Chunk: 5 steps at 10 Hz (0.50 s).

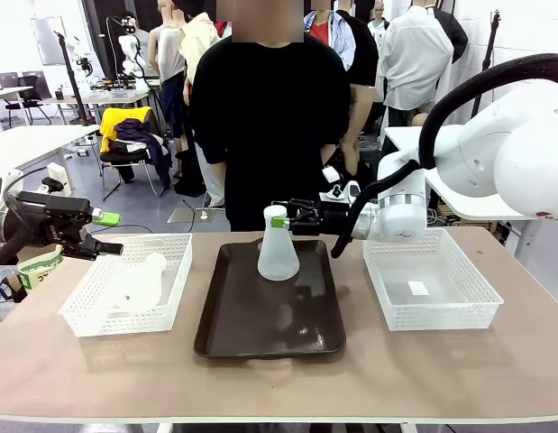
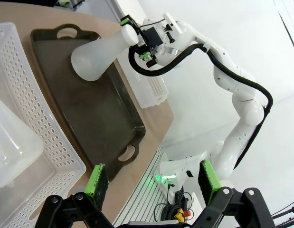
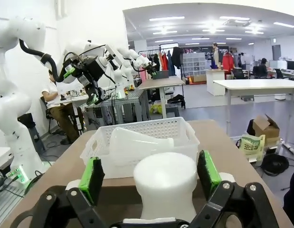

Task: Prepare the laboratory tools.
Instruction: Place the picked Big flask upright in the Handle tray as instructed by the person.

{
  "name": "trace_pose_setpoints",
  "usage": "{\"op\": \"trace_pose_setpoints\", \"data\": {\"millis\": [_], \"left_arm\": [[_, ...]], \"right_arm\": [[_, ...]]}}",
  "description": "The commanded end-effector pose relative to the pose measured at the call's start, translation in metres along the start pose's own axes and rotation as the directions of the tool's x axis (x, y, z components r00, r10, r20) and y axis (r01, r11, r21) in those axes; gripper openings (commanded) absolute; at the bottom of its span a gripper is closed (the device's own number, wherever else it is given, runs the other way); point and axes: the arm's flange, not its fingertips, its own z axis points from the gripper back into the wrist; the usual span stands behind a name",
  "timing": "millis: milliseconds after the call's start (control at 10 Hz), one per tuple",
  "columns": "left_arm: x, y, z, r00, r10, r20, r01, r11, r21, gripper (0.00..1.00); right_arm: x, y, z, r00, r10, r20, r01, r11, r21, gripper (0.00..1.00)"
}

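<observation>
One frosted-white conical flask stands upright at the far end of the dark brown tray. My right gripper is open around its neck; in the right wrist view the green pads flank the flask's top with a gap on the left side. A second flask lies on its side in the left white basket. My left gripper hovers open over that basket's left edge, holding nothing. The left wrist view shows the tray flask, the basket flask and my left gripper.
A white mesh basket on the right holds only a small paper slip. A person in black stands at the table's far edge behind the tray. The near half of the tray is bare.
</observation>
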Motion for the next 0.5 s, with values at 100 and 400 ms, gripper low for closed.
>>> {"op": "trace_pose_setpoints", "data": {"millis": [100,400], "left_arm": [[0.0001,-0.0012,0.0014,1.0,-0.005,0.006,0.005,1.0,-0.009,1.0],[0.0001,-0.0012,0.0014,1.0,-0.005,0.006,0.005,1.0,-0.009,1.0]], "right_arm": [[0.0106,0.0026,-0.0003,0.999,-0.052,0.001,0.052,0.996,-0.078,1.0],[0.0043,-0.0003,0.0003,1.0,-0.007,-0.001,0.007,1.0,-0.001,1.0]]}}
